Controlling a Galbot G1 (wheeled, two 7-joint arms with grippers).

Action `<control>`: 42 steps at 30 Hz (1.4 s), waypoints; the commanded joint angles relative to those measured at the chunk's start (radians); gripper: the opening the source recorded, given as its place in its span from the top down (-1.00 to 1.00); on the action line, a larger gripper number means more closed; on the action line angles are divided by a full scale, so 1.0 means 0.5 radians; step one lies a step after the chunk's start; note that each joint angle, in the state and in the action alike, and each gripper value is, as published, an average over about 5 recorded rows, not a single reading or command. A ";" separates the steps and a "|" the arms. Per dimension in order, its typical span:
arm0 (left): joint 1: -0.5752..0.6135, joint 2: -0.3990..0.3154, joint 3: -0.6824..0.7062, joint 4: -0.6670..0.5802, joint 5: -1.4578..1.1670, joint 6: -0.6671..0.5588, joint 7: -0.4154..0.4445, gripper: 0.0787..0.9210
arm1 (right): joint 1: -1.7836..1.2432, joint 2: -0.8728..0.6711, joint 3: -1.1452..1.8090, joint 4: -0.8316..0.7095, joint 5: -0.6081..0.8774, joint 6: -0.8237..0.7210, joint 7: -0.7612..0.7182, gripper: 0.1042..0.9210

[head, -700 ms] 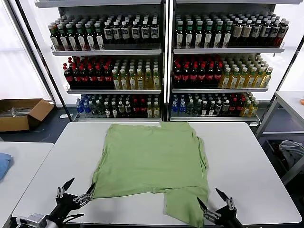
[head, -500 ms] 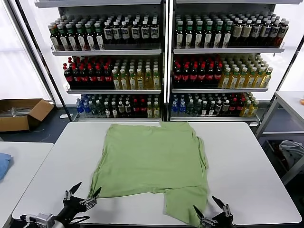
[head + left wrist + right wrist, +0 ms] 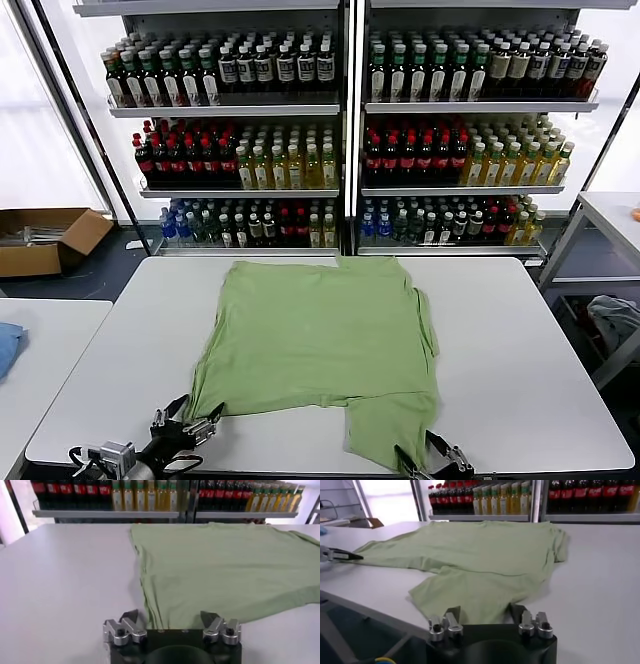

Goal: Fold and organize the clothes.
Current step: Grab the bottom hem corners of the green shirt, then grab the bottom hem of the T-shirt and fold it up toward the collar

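Observation:
The light green shirt point(image 3: 320, 340) lies spread flat on the white table point(image 3: 520, 350), with one flap reaching the front edge at the right. Its collar, buttons and logo do not show. My left gripper point(image 3: 190, 425) is open and empty at the table's front edge, its fingers on either side of the shirt's near-left corner point(image 3: 150, 620). In the left wrist view the gripper point(image 3: 169, 617) faces the shirt's hem. My right gripper point(image 3: 432, 460) is open and empty, low at the front edge by the near-right flap. In the right wrist view the gripper point(image 3: 485, 611) sits at that flap point(image 3: 465, 597).
Shelves of bottles point(image 3: 340, 140) stand behind the table. A cardboard box point(image 3: 45, 238) lies on the floor at the left. A blue cloth point(image 3: 5, 345) rests on a side table at the left. A grey-white cloth point(image 3: 615, 315) lies at the right.
Both grippers have dropped lower toward the table's front edge. The left one shifted right toward the shirt's corner, the right one shifted left. The shirt has not moved.

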 commanded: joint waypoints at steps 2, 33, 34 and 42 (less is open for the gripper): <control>-0.012 0.025 0.066 0.063 -0.019 0.015 0.006 -0.24 | -0.005 0.001 -0.038 -0.015 -0.012 0.033 0.007 0.35; 0.263 0.013 -0.078 -0.512 0.106 0.010 0.024 0.96 | -0.493 -0.025 0.153 0.245 0.397 0.645 -0.139 0.99; 0.274 0.011 -0.089 -0.527 0.104 0.011 0.027 0.96 | -0.504 -0.027 0.160 0.250 0.402 0.660 -0.139 0.99; 0.204 0.026 -0.126 -0.535 0.091 0.018 0.115 0.96 | -0.360 -0.038 0.156 0.233 0.575 0.663 -0.093 0.99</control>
